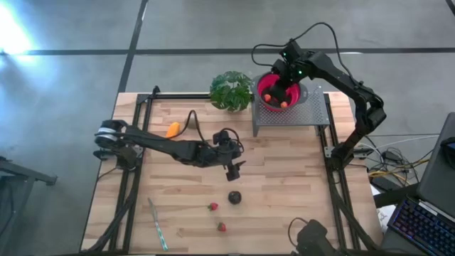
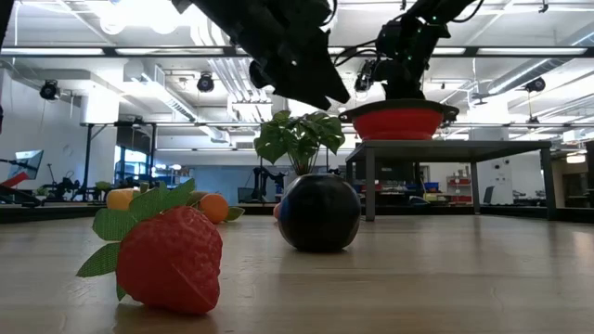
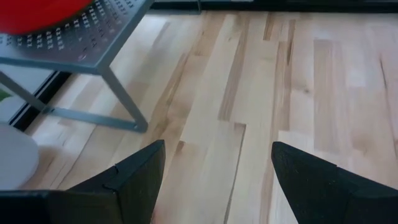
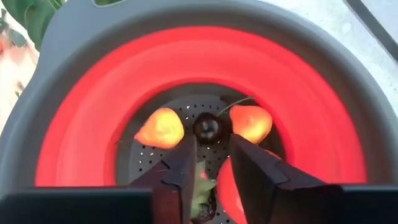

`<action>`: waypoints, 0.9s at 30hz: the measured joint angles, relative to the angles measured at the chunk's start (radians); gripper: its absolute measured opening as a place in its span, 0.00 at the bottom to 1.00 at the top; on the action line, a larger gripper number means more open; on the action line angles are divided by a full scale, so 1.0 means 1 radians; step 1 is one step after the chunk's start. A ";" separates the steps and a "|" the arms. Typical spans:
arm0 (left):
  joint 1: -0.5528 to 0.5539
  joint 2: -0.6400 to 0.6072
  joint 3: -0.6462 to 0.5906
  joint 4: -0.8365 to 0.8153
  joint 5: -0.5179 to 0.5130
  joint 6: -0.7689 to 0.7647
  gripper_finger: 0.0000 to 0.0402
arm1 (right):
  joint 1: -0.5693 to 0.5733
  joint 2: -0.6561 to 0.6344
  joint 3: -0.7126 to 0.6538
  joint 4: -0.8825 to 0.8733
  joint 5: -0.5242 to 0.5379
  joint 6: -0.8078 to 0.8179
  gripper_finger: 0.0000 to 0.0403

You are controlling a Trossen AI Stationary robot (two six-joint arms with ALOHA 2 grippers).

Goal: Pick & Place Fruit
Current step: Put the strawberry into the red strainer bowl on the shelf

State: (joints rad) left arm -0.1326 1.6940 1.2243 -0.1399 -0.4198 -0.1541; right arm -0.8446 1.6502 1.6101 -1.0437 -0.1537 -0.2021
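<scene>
Fruit lies in two places. Three pieces sit on the bare wooden surface [image 1: 298,160] toward its near edge: a dark round fruit [image 1: 234,198], a strawberry [image 1: 212,207] just beside it, and a second strawberry [image 1: 222,227] a little nearer the edge. In the low view one strawberry [image 2: 169,260] fills the foreground with the dark fruit [image 2: 319,213] behind it. An orange piece [image 1: 173,129] rests apart from these, near the far left side of the surface.

More fruit sits in a red bowl [image 1: 264,87] with a grey rim, standing on a perforated grey stand [image 1: 309,110] at the far right of the surface. The right wrist view shows the bowl's holed floor with two yellow-orange pieces [image 4: 160,128] and [image 4: 251,122], a dark cherry-like fruit [image 4: 208,127] between them, and red and green bits partly hidden behind the fingers.

The right tool [image 4: 210,163] hangs inside the bowl, its fingers a narrow gap apart, gripping nothing that can be seen. The left tool [image 1: 232,169] hovers over the middle of the surface, above and beyond the dark fruit, fingers spread wide and empty, as the left wrist view shows bare wood between them.

A leafy plant [image 1: 231,90] stands just left of the stand. A thin pale stick [image 1: 158,224] lies near the front left corner.
</scene>
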 joint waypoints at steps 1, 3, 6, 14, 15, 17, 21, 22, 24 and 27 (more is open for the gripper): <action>0.000 -0.010 0.000 -0.023 0.000 -0.006 0.74 | 0.000 -0.003 0.000 0.000 0.000 -0.010 0.27; 0.000 -0.028 0.000 -0.064 0.000 -0.014 0.74 | 0.001 -0.016 0.000 0.000 0.000 -0.023 0.31; 0.000 -0.060 0.000 -0.151 0.000 -0.025 0.74 | 0.008 -0.050 0.005 -0.009 0.000 -0.038 0.35; 0.000 -0.129 -0.001 -0.369 -0.006 -0.067 0.74 | 0.080 -0.193 0.014 -0.074 0.000 -0.064 0.40; -0.003 -0.129 -0.001 -0.405 -0.004 -0.058 0.74 | 0.095 -0.216 0.008 -0.082 0.000 -0.064 0.41; -0.013 -0.129 -0.003 -0.467 0.026 -0.050 0.74 | 0.130 -0.258 0.001 -0.086 0.000 -0.063 0.41; -0.060 -0.127 -0.004 -0.503 0.134 -0.070 0.74 | 0.206 -0.337 -0.013 -0.088 0.000 -0.040 0.40; -0.081 -0.127 -0.005 -0.504 0.153 -0.078 0.74 | 0.228 -0.357 -0.017 -0.087 0.000 -0.036 0.39; -0.135 -0.126 -0.006 -0.505 0.159 -0.093 0.74 | 0.268 -0.390 -0.021 -0.089 0.000 -0.033 0.38; -0.226 -0.126 -0.007 -0.493 0.153 -0.132 0.74 | 0.318 -0.429 -0.025 -0.090 0.000 -0.011 0.35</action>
State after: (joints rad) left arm -0.3589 1.5680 1.2171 -0.6327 -0.2672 -0.2860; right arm -0.5262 1.2216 1.5856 -1.1336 -0.1539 -0.2131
